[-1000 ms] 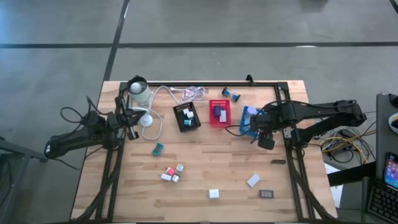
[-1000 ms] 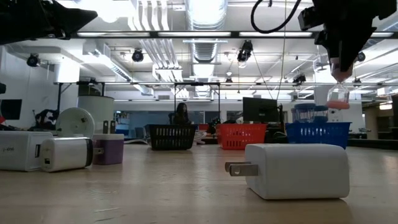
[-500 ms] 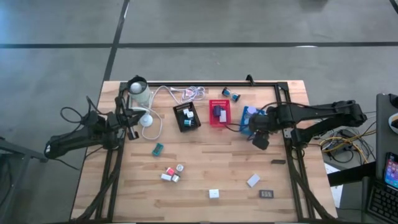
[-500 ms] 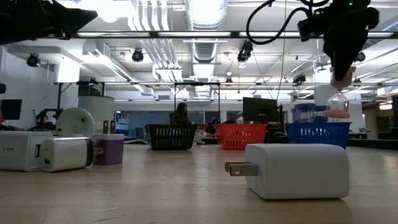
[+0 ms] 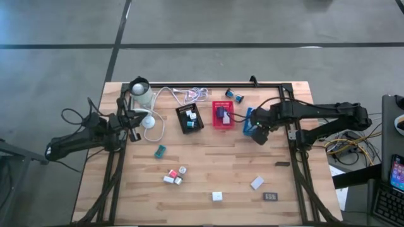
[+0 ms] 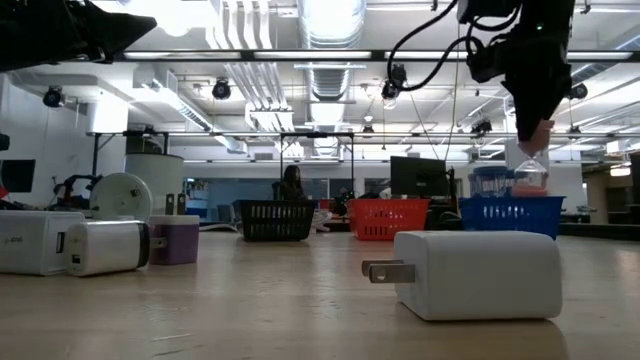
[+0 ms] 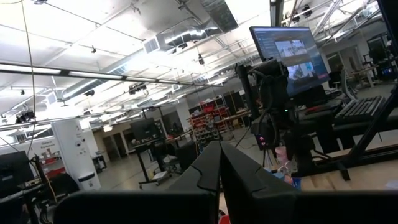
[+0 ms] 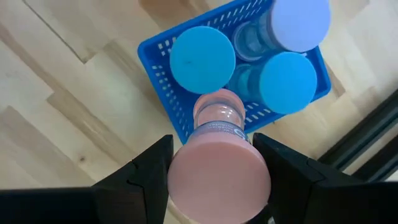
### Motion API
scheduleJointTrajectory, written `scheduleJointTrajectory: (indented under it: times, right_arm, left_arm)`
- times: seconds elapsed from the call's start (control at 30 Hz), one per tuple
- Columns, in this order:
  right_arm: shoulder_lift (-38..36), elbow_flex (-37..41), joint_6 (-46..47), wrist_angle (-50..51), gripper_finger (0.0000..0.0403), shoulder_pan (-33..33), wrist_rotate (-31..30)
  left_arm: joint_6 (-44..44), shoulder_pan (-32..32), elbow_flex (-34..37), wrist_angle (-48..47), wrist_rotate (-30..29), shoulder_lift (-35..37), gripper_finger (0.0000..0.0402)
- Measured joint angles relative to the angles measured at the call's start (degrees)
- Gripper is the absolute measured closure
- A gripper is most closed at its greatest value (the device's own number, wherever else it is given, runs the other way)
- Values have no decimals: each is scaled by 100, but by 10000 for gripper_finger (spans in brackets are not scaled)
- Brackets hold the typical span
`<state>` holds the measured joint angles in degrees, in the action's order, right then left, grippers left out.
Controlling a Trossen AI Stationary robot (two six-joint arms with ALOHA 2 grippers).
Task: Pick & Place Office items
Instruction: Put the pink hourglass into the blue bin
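Your right gripper [image 8: 214, 180] has its fingers [image 8: 146, 168] clenched on a pink-capped sand timer, held above the near edge of the blue tray [image 8: 163, 93]; in the high view this sits right of centre, just right of the red tray [image 5: 222, 115]. The blue tray already holds two blue-capped sand timers and a lavender-capped one [image 8: 300, 22], so by my reading you are about to add a fourth piece, not yet let go

The black tray [image 5: 189, 118] and red tray each carry a few pieces too. Still loose on the tabletop [image 5: 208, 170]: a teal block [image 5: 160, 150], a small cluster of pink and white pieces [image 5: 174, 174] at lower centre, two white blocks [image 5: 217, 196], a dark rectangle [image 5: 271, 197] lower right, and a sand timer at the far edge. Roughly half remains, I judge

Your left gripper [image 7: 221, 177] waits at the left edge with its fingers pressed together, holding nothing

What lies inside the black and red trays is too small to name, and the low view hides most loose pieces behind the white charger block [image 6: 475, 274]
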<state>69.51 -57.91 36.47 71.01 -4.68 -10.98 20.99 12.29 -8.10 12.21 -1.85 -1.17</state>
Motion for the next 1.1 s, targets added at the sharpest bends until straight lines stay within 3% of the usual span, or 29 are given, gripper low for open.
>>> scheduleJointTrajectory:
  times: [0.4, 0.83, 1.1]
  right_arm:
    - [144, 100, 66, -392, 211, -264, 338]
    - [1074, 102, -170, -419, 211, -418, 357]
    - [1284, 177, -429, -648, 211, -617, 373]
  left_arm:
    - [-17, 0, 0, 0, 4, 0, 388]
    - [-66, 0, 0, -2, 4, 0, 388]
    - [-165, 0, 0, -16, 5, 0, 388]
